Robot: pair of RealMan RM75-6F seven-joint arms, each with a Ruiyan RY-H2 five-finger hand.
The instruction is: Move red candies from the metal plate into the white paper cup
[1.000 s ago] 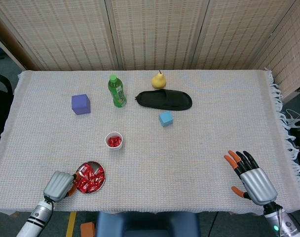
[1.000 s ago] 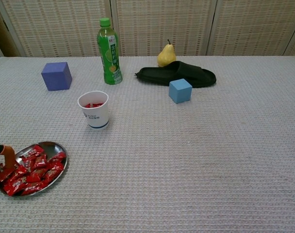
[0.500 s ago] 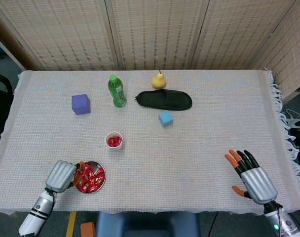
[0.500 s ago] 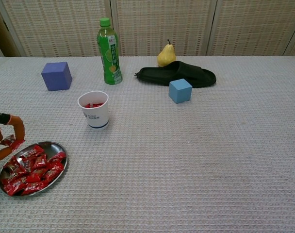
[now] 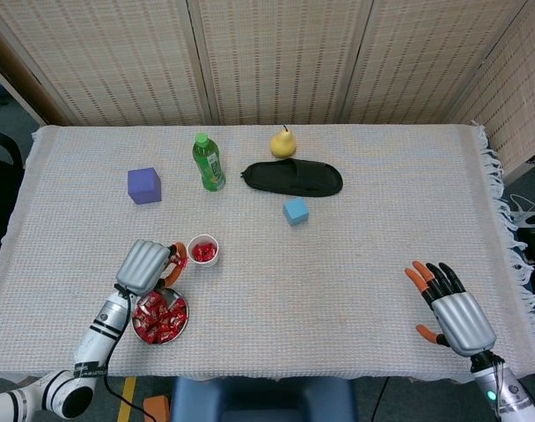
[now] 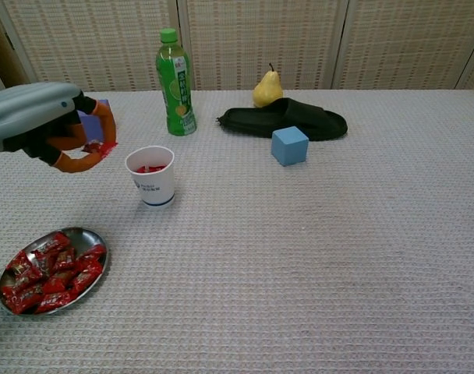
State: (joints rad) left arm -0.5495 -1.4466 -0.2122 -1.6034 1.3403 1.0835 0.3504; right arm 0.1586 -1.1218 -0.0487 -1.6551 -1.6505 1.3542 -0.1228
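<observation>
Pinching one small red wrapped candy (image 6: 97, 147), the left hand (image 6: 42, 121) hangs at nine o'clock of the white paper cup (image 6: 151, 176); the round metal plate (image 6: 83, 234) of candies sits at seven o'clock. The right hand (image 5: 452, 308) hovers splayed, empty, above the tabletop (image 5: 355, 264).

A green bottle (image 5: 208, 163) stands upright near the back of the cloth-covered table (image 5: 373, 237), with a purple cube (image 5: 144, 185) off to its left. A yellow pear (image 5: 283, 142) sits just behind a black slipper (image 5: 294, 178), and a small blue cube (image 5: 295, 211) lies near the slipper's front
</observation>
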